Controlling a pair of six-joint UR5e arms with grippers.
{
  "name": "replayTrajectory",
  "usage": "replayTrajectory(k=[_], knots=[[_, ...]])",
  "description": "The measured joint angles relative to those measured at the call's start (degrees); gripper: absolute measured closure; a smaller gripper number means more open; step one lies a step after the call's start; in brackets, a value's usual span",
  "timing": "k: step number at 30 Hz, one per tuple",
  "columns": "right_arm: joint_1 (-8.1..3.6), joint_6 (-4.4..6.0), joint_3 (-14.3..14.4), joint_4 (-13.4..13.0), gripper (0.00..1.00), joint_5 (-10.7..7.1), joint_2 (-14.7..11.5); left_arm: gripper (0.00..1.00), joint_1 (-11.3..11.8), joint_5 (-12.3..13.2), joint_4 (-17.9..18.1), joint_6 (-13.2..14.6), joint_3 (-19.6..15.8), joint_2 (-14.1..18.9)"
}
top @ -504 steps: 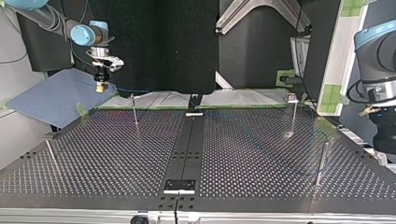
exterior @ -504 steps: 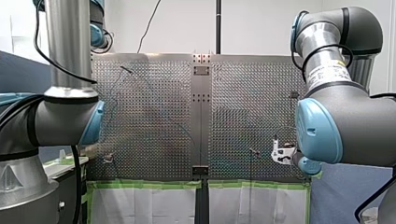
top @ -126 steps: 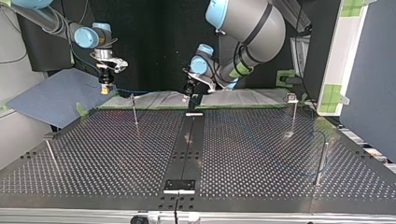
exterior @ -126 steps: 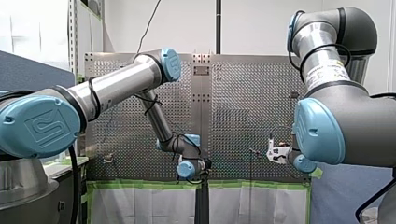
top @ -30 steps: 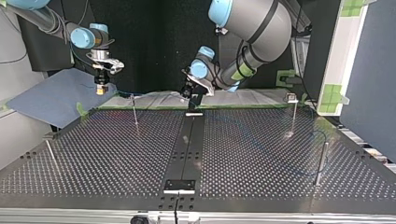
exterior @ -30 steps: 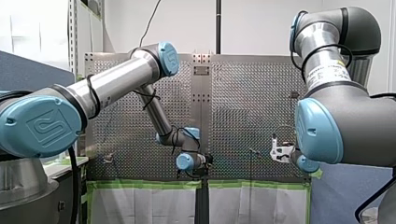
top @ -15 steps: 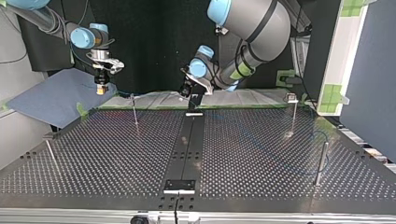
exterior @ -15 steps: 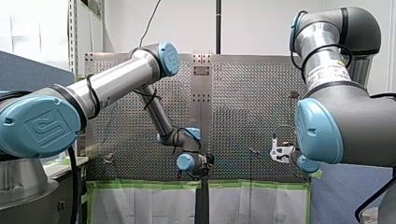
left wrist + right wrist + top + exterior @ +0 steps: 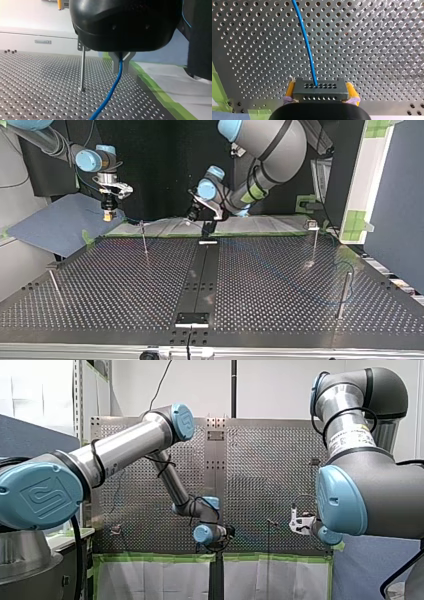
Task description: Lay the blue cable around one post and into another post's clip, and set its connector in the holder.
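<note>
Perforated table [image 9: 125, 290]: broad open middle between thin posts.
Left gripper [image 9: 121, 62]: metal fingers closed on the blue cable [image 9: 113, 87], beside one post [image 9: 82, 70] near the green-taped edge.
Right gripper [image 9: 321, 91]: yellow pads clamp the connector [image 9: 320, 86] (dark, holed block).
The cable's mid-run is too faint to trace.

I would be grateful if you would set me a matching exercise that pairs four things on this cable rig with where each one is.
Things:
1. connector
2. blue cable
3. thin post
4. green tape

Places:
A. standing upright on the perforated table
B. clamped between the yellow pads of my right claw
C. laid along the table's edge
D. pinched in my left claw

Pairs: 1-B, 2-D, 3-A, 4-C.
</note>
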Motion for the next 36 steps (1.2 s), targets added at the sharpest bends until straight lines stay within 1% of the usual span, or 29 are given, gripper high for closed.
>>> replayTrajectory(k=[3, 7, 13, 22, 28, 36], knots=[[-0.21, 0.01, 0.0, 0.1, 1.00, 0.08, 0.0, 0.99, -0.7, -0.7, -0.2, -0.4, 0.6, 0.0], [-0.77, 0.14, 0.0, 0.2, 1.00, 0.28, 0.0, 0.99, -1.8, -1.9, -0.5, -0.9, 1.4, 0.0], [-1.82, 0.37, -0.1, 0.5, 1.00, 0.30, 0.0, 0.99, -3.2, -2.8, -0.9, -2.1, 2.3, 0.0], [-3.31, 0.50, -0.9, 1.6, 1.00, 0.27, 0.0, 0.99, -5.0, -4.2, -1.3, -3.3, 2.9, 0.0], [-4.00, 0.67, -1.7, 2.2, 1.00, 0.21, 0.0, 0.99, -6.1, -4.4, -1.3, -5.1, 3.7, -0.1], [-4.97, 0.70, -2.7, 3.5, 1.00, 0.14, 0.0, 0.99, -7.8, -4.7, -2.7, -6.2, 5.7, -0.1]])
